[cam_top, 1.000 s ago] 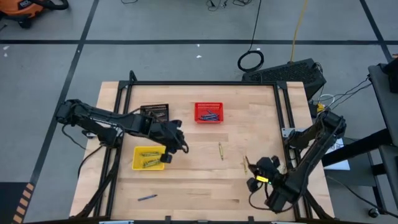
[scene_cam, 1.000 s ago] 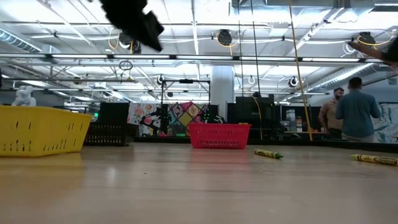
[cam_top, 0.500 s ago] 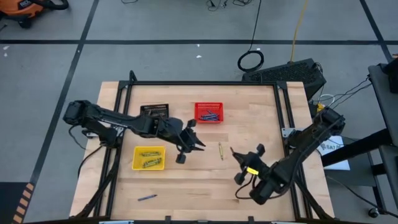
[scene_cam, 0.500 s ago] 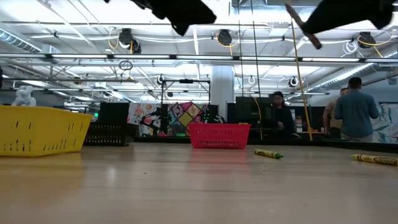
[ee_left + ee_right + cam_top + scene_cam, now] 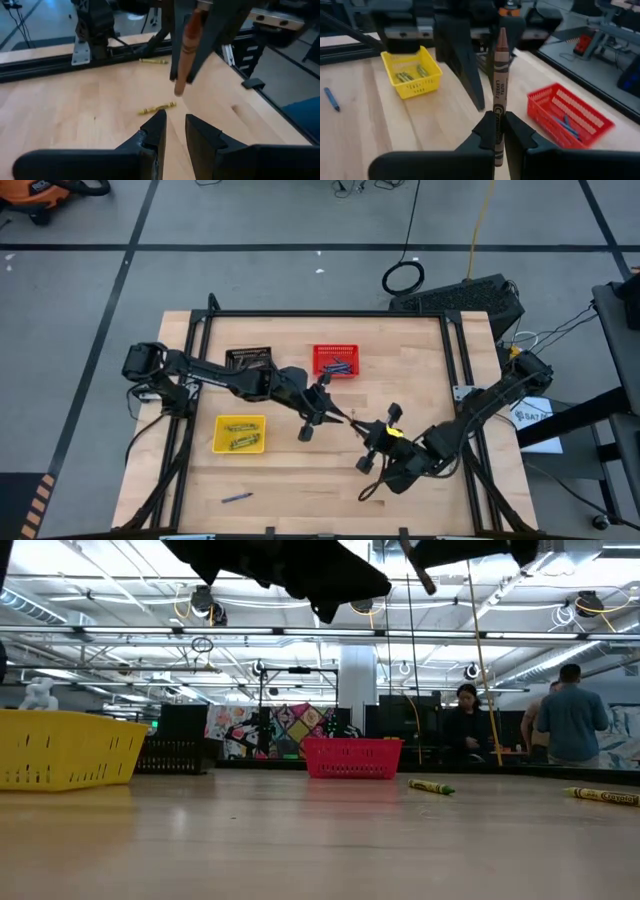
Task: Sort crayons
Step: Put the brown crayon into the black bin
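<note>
Mid-counter (image 5: 420,470), my tools have converged: right tool (image 5: 496,131) pinching a brown crayon (image 5: 499,80), left tool (image 5: 174,131) slightly spread, ready for handover.

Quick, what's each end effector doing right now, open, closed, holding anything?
Left end effector: open, empty, raised at mid-table facing the right arm.
Right end effector: closed on a brown crayon, held up toward the left one.
</note>
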`<state>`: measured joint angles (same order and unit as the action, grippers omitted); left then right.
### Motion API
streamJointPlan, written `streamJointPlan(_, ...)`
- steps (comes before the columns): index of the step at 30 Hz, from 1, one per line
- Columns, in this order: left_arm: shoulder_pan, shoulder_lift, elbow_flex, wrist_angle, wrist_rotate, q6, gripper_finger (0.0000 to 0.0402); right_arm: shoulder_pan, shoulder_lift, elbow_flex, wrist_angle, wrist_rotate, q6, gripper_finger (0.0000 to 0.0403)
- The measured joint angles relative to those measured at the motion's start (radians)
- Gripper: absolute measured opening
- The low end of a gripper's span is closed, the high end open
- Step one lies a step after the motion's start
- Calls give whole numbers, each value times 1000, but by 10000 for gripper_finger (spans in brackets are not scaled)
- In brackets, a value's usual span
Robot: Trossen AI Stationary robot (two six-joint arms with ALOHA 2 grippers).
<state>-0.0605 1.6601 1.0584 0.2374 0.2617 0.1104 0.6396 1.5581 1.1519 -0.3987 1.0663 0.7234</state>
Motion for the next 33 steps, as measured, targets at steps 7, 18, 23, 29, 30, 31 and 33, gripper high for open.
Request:
streamJointPlan(7,1,1,0,49,53,0,75,-53,0,0,63,-78,-81,0)
streamJointPlan(18,9,1,-1,78,55,0,75,-74,-2,0,89,-124,-104,0)
streamJointPlan(23,10,1,-2,105,71,0,75,-94,-3,0,88,-139,-107,0)
streamJointPlan(29,8,0,2,148,81,1,75,-115,1,0,95,-214,-107,0)
streamJointPlan(30,8,0,2,152,82,0,75,-117,2,0,95,-216,-106,0)
streamJointPlan(31,9,1,1,155,82,0,75,-117,2,0,92,-213,-106,0)
streamJointPlan(33,9,1,1,161,82,0,75,-122,1,0,97,-211,-108,0)
